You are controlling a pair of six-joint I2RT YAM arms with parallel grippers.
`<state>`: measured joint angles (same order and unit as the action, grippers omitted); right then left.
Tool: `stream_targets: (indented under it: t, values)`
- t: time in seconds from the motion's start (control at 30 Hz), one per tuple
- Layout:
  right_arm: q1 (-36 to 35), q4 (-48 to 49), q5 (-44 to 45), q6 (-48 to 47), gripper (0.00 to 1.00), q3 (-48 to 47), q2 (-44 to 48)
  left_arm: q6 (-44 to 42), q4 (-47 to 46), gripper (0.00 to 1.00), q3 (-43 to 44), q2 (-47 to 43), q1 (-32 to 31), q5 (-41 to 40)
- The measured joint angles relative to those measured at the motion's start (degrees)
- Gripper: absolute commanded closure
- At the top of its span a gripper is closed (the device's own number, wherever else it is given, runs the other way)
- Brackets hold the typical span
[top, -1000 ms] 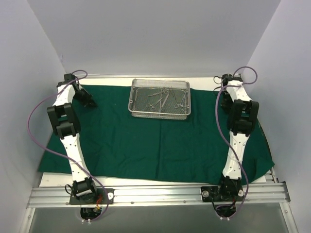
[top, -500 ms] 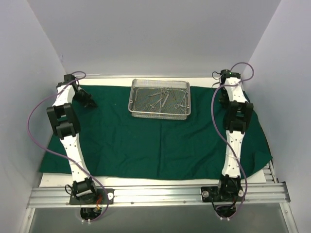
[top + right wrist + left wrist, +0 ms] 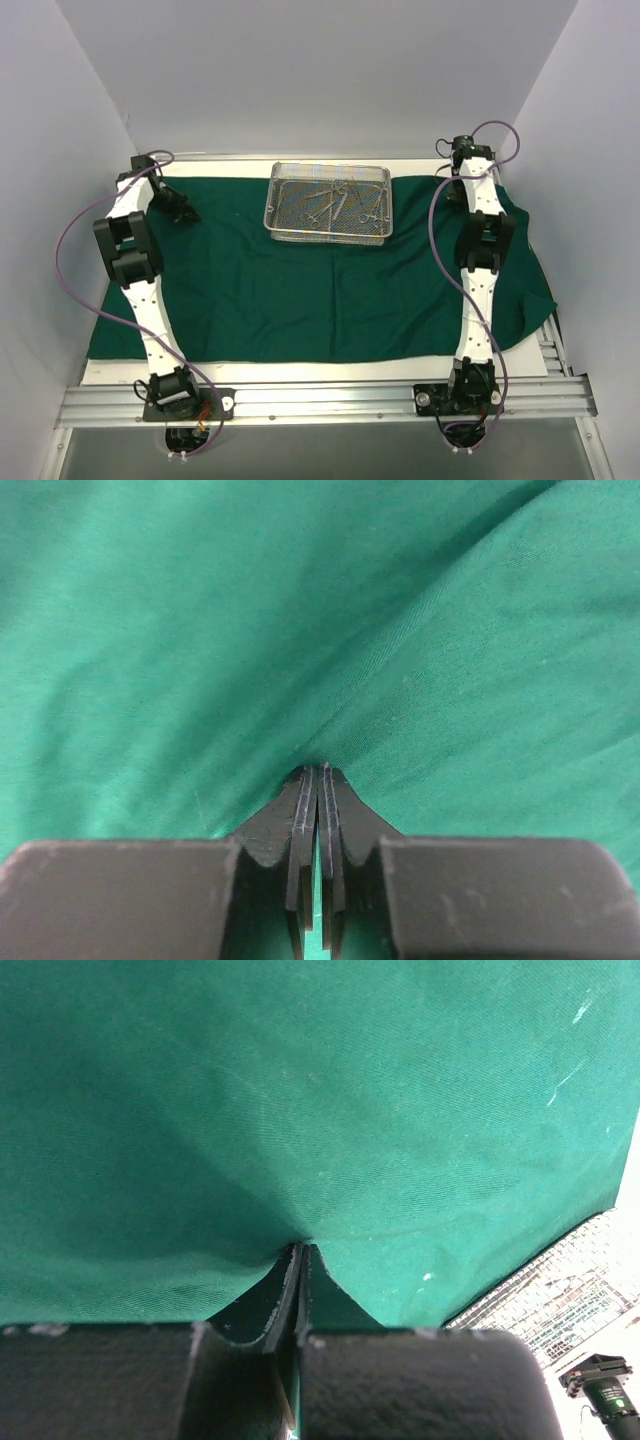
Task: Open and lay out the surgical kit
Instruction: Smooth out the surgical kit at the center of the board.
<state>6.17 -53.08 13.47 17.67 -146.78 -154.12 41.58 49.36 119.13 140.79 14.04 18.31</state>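
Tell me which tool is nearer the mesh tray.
Right, slightly. The right tool pinches the green cloth just right of the mesh tray; the left tool pinches it farther out, to the tray's left.

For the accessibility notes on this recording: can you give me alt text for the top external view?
A dark green cloth lies spread across the table, with a wire-mesh tray of steel instruments on its far edge. The left gripper and right gripper each sit at a far corner of the cloth, whose right side is rumpled.
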Motion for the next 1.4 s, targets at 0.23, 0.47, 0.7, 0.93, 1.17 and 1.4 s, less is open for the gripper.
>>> stream_targets:
  t: [0.23,0.47,0.7,0.93,1.17,1.4]
  values:
    - [-1.36,6.21,-0.42,-1.05,1.0,7.85,3.87,2.45,-1.18,0.98,-2.43,-1.25,0.33,0.11]
    - [-1.7,12.96,-1.99,-0.83,1.0,18.49,9.49,4.81,-4.55,0.98,-8.22,-4.11,1.09,0.79]
    - [-0.7,16.28,-5.79,0.02,0.83,24.52,13.2,1.73,-6.14,0.98,-12.46,-7.19,1.29,0.07]
    - [0.72,15.19,-12.76,2.1,0.53,23.37,13.05,-5.95,-4.63,0.98,-8.59,-7.91,-3.8,-8.07]
    - [0.5,11.39,-17.84,3.54,0.48,18.03,13.05,-8.85,-4.72,0.98,1.03,-7.39,-9.09,-9.62]
    - [1.53,9.38,-20.44,4.7,0.89,15.52,13.62,-7.72,-4.52,0.98,17.75,3.28,-8.35,-2.6]
